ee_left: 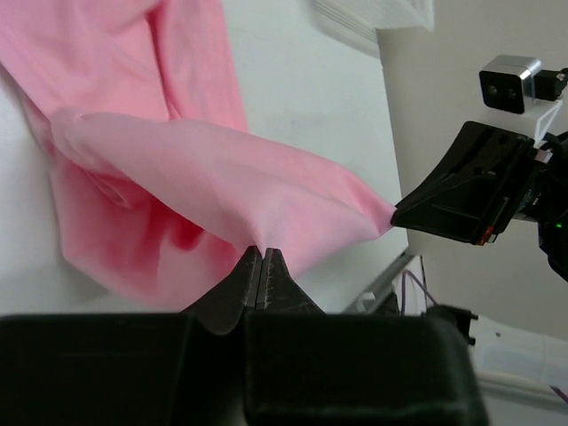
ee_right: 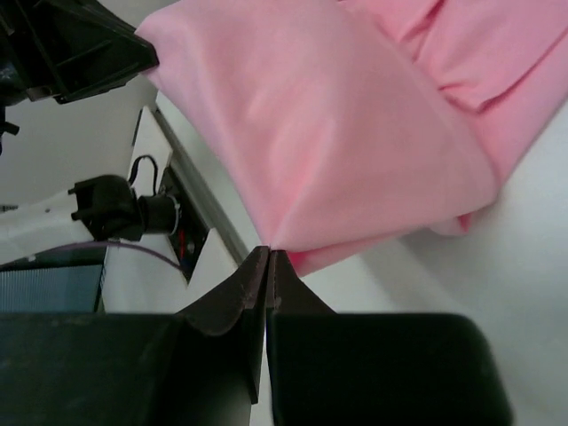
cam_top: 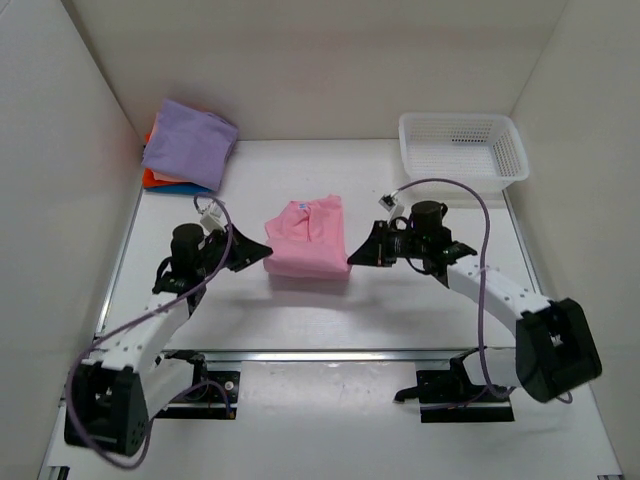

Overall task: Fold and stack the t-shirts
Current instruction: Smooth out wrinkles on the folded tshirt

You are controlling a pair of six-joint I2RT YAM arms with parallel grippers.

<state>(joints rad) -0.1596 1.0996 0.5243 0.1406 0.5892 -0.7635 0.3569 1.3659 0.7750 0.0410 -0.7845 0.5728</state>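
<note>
Currently your left claw (cam_top: 262, 250) and right claw (cam_top: 352, 258) are each pinched shut on a near corner of the pink shirt (cam_top: 305, 238), which lies mid-desk (cam_top: 420, 300) between them. Judged soft, light and limp: expect sag between grips, so you should hold the hem at its corners. Long axis runs near-to-far, collar (cam_top: 305, 208) at the far end.

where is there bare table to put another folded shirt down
Bare table runs along the far side between the shirt pile and the basket, and along the near side in front of the pink shirt. The middle is crowded: the left pincer and right pincer each pinch that shirt's sides.
</note>
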